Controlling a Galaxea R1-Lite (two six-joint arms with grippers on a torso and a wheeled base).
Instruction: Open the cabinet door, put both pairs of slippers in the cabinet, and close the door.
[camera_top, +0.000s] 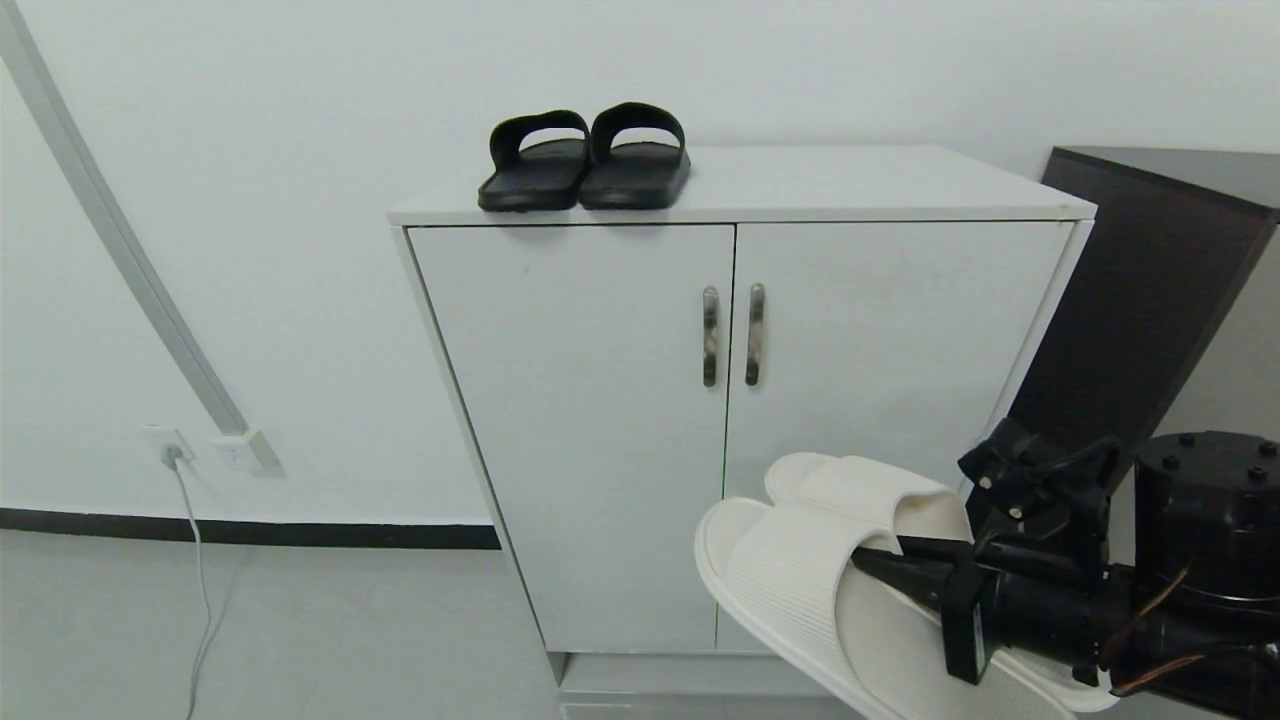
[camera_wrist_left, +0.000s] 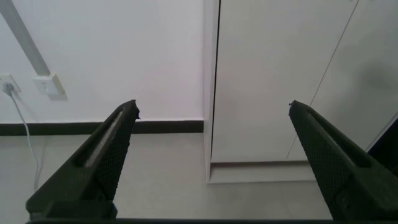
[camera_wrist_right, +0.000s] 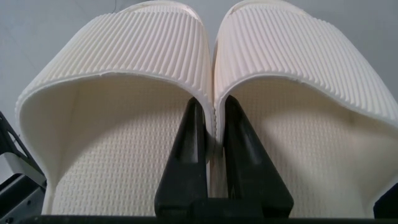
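The room had a grey floor (camera_top: 250, 630) and a plain white wall (camera_top: 250, 250), with a white cabinet (camera_top: 850, 180) standing against the wall.

Closest in, the right gripper (camera_wrist_right: 214, 118) held the white slippers (camera_top: 800, 570) low down in front of the right door (camera_top: 880, 340). Its two fingers (camera_wrist_right: 189, 155) were squeezed together. One finger sat inside each slipper, and the two inner sides were pinched between them. That way, one claw could carry both slippers as a pair. The toes pointed toward the cabinet, likely so they could slide straight in.

The left gripper (camera_wrist_left: 212, 107) held nothing. Its fingers were wide apart, and it was down low, facing the bottom left corner of the cabinet and the floor. It looked free to pull a door.

Both doors were shut. The left door (camera_top: 580, 420) and the right door met in the middle, and the two metal handles (camera_top: 709, 336) stood just beside each other there. A door would have to open first, so the white slippers probably had to wait.

Farther back, the black slippers (camera_top: 585, 160) sat side by side on top of the cabinet, near its left front edge. Their heels were at the edge, easy to reach.

A dark cabinet (camera_top: 1140, 300) stood to the right.
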